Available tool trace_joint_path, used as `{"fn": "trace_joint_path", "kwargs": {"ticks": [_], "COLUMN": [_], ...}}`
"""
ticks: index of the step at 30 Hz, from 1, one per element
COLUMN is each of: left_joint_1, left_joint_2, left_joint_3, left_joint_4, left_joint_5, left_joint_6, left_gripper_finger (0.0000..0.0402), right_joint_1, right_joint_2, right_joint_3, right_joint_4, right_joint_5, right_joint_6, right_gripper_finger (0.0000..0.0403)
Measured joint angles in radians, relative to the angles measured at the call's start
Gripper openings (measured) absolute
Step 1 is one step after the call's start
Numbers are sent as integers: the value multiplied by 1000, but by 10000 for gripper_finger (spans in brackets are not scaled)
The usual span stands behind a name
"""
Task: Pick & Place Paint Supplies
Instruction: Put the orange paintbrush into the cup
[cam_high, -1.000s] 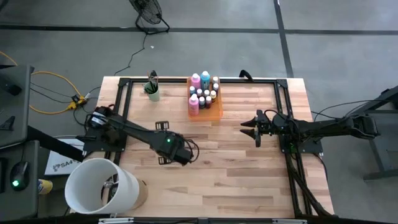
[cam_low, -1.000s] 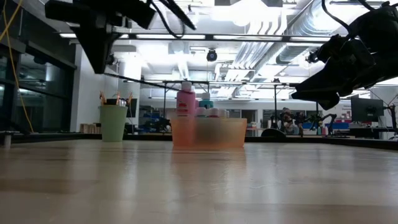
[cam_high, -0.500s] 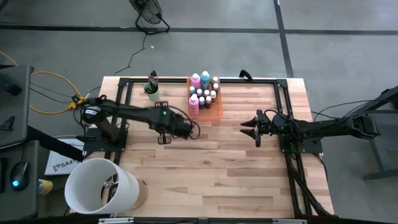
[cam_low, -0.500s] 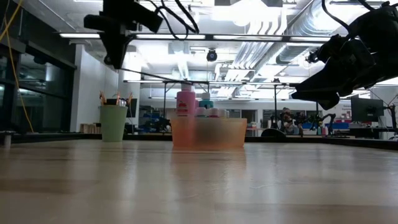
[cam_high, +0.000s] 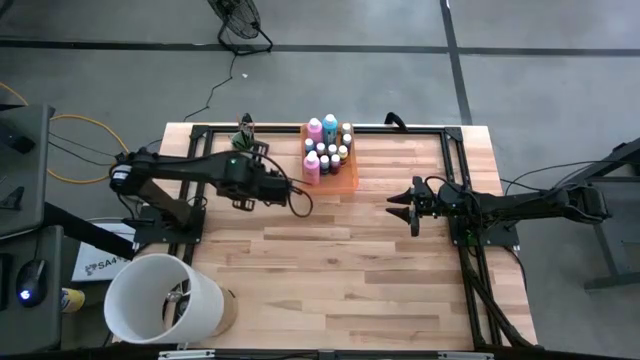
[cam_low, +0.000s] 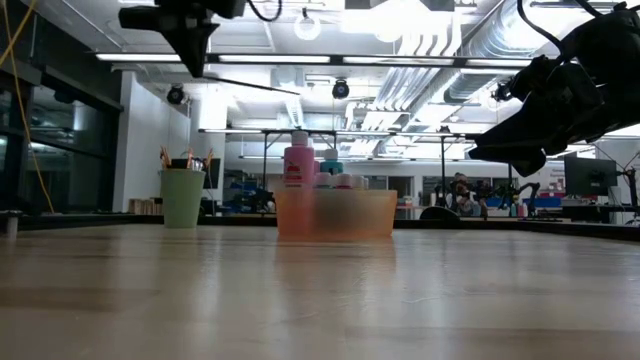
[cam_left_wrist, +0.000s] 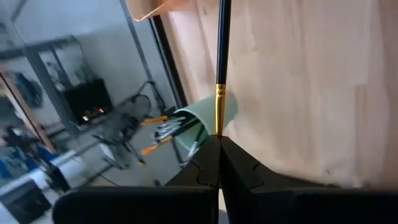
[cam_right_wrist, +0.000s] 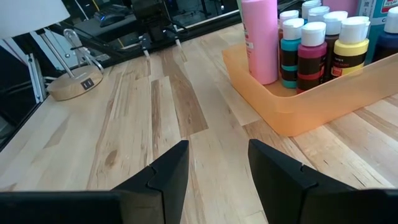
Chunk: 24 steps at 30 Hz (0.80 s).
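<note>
L hand (cam_left_wrist: 219, 144) is clenched on a thin dark-handled brush (cam_left_wrist: 222, 43), pinching it near the gold ferrule; the handle sticks straight out past the fingertips. From overhead that hand sits up above the tabletop (cam_high: 330, 260) w/ the brush, between the mint-green cup (cam_high: 245, 150) and the orange tray (cam_high: 345, 181), nearer the cup. In the low view it hangs high, well clear of the wood.

The cup stands near the far edge, other brushes (cam_left_wrist: 165, 127) poking out of it. The tray is just beside it toward the middle, holding pink bottles (cam_high: 312, 165), a teal bottle (cam_high: 330, 125) and a cluster of small pale-capped bottles (cam_right_wrist: 312, 50), all upright.

R hand (cam_right_wrist: 217, 163) waits over the right side of the tabletop, well apart from the tray, fingers spread and nothing between them.
</note>
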<state>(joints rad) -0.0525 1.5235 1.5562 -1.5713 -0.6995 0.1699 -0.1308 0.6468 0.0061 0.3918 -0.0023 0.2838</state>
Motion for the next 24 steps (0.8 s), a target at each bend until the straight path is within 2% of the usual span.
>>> {"fn": "trace_joint_path", "kwargs": {"ticks": [5,9,13,18,24], "left_joint_1": [0,0,-21,-46,-76], "left_joint_2": [-39,-53,-51,-51,-104], "left_joint_3": [0,0,0,0,1], "left_joint_4": [0,-1,0,0,1], "left_joint_5": [-55,-75,-72,14,-21], "left_joint_6": [132,170,160,70,76], "left_gripper_finger": [0,0,0,0,0], "right_joint_1": [0,0,0,0,0], "right_joint_2": [0,0,0,0,0], "right_joint_3": [0,0,0,0,0], "right_joint_4": [0,0,0,0,2], "right_joint_5": [0,0,0,0,0], "right_joint_6": [0,0,0,0,0], "right_gripper_finger": [160,160,160,160,160]}}
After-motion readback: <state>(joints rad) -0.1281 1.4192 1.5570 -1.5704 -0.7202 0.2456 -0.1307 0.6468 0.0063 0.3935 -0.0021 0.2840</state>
